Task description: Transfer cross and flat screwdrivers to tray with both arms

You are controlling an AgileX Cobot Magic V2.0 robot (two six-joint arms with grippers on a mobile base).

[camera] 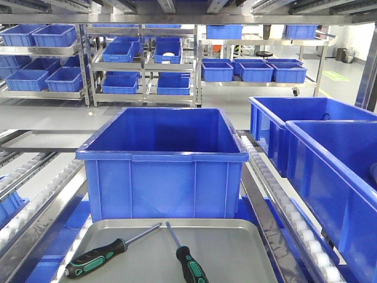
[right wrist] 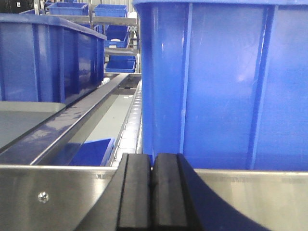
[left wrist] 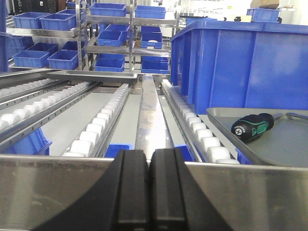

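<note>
Both screwdrivers lie flat in the grey tray [camera: 235, 247], so the job looks done: one screwdriver [camera: 97, 258] at 7 o'clock, the other screwdriver [camera: 189, 264] at 6 o'clock. The left gripper [left wrist: 149, 190] and right gripper [right wrist: 153, 192] are pressed closed and hold nothing, parked off to each side.

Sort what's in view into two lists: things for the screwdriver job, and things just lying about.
Job:
left screwdriver
right screwdriver
grey tray
left tool, shut
right tool, shut

Lying about:
big blue bin
blue bins at right
shelf bins
</note>
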